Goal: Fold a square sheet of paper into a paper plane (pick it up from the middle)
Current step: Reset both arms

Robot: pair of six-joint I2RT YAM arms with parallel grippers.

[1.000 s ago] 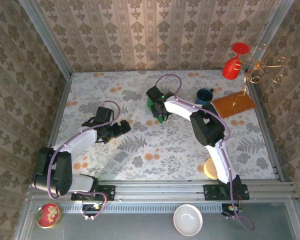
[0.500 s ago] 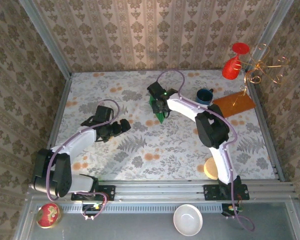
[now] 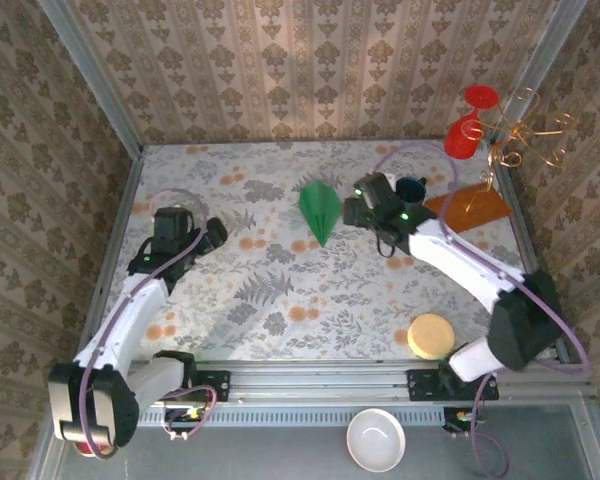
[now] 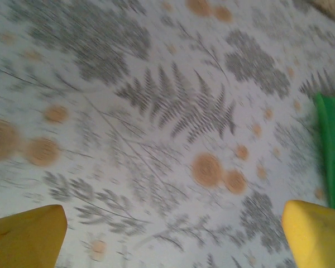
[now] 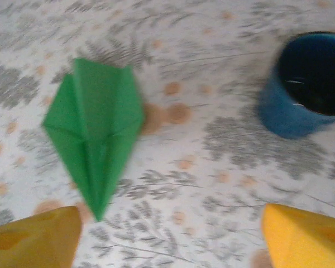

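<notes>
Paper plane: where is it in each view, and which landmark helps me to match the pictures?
Top external: the paper plane lies above centre, tip toward the arms.
Left wrist: a green strip at the right edge.
Right wrist: left of centre, tip pointing down.
Shared landmark: the blue mug stands right of it in the top and right wrist views; the floral table cover lies under it in all three.
</notes>
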